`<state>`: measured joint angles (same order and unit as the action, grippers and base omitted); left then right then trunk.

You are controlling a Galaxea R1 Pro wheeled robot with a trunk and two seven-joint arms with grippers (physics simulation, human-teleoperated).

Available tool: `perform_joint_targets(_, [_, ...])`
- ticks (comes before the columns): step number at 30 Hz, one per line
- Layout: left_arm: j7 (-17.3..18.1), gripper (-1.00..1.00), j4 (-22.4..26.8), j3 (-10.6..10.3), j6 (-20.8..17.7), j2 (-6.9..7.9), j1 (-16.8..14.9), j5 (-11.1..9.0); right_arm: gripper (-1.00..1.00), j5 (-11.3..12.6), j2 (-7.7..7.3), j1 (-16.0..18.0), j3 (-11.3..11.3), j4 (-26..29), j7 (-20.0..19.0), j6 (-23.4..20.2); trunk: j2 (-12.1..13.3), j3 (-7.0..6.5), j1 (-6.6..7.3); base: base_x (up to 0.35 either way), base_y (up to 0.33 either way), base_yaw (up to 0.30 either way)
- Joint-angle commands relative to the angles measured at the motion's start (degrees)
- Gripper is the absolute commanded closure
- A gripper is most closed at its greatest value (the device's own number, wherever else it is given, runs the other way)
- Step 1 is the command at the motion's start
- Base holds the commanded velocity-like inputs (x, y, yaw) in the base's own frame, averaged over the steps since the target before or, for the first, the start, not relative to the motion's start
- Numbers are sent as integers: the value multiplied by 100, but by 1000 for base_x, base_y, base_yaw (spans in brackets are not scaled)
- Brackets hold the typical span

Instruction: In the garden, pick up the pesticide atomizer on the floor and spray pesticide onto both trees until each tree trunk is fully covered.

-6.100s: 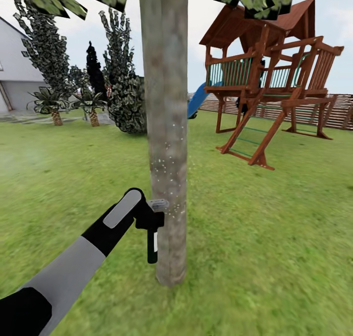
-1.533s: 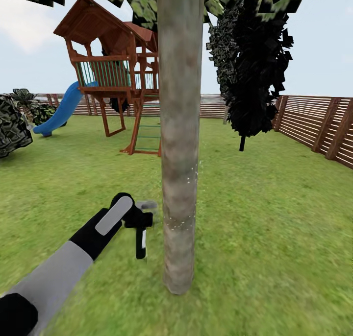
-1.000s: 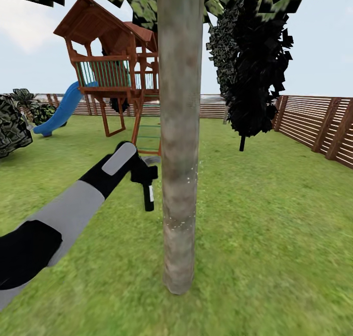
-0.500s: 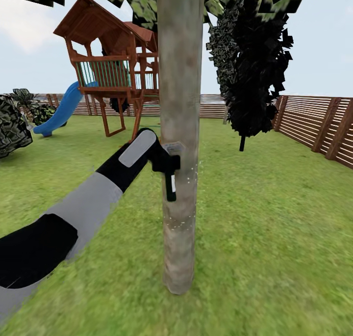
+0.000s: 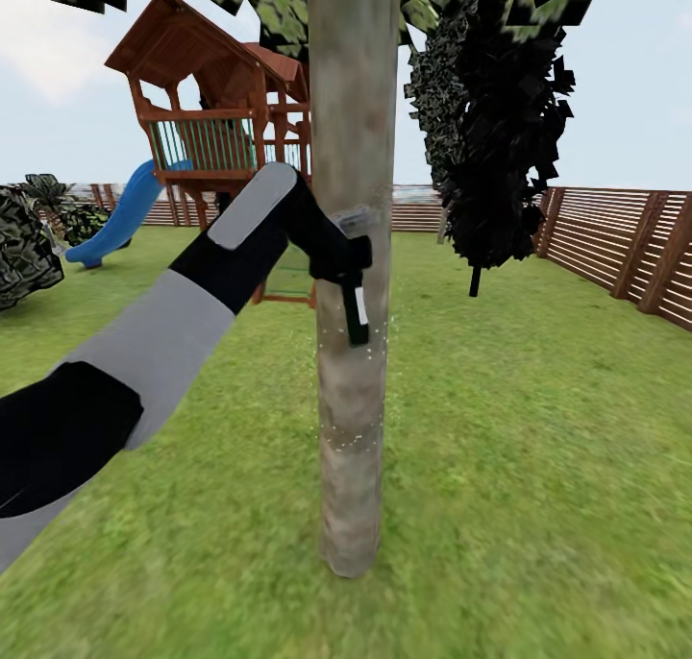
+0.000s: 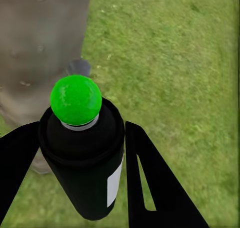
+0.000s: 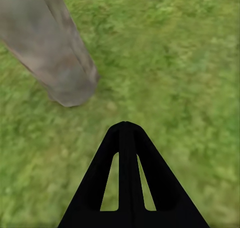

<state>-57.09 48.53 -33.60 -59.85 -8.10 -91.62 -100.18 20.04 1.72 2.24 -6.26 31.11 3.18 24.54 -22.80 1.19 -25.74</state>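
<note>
The left gripper is clenched on the small pesticide atomizer with a bright green head and dark stem, holding it upright against the near side of the thick, mottled grey-brown tree trunk, about midway up the visible part of the trunk. In the left wrist view the atomizer's dark cylindrical body sits between the two black fingers, its bright green round cap pointing toward the trunk. Fine white specks of pesticide dot the bark lower down, below the atomizer. The right gripper hangs over the green grass lawn with its black fingers pressed together on nothing, near the foot of the trunk. Behind the tree stand a red-brown wooden play tower with a blue slide, a near-black conifer and a brown slatted wooden fence.
</note>
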Motion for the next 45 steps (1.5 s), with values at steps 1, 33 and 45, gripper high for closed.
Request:
perform_joint_targets(1, [-113, 100, 50, -6, -15, -2, -13, -74, 100, 46, -5, 5, -42, -4, 33, 25, -12, 13, -4, 0, 0, 0])
perform_joint_targets(33, [-144, 100, 1328, -1213, -15, 470, 3687, 943, 100, 35, -5, 5, -42, -9, 33, 25, -12, 13, -4, 0, 0, 0])
perform_joint_targets(45, [-92, 100, 1424, -1193, 135, 573, 3862, 948, 100, 35, -5, 6, -42, -17, 33, 25, -12, -2, -4, 0, 0, -145])
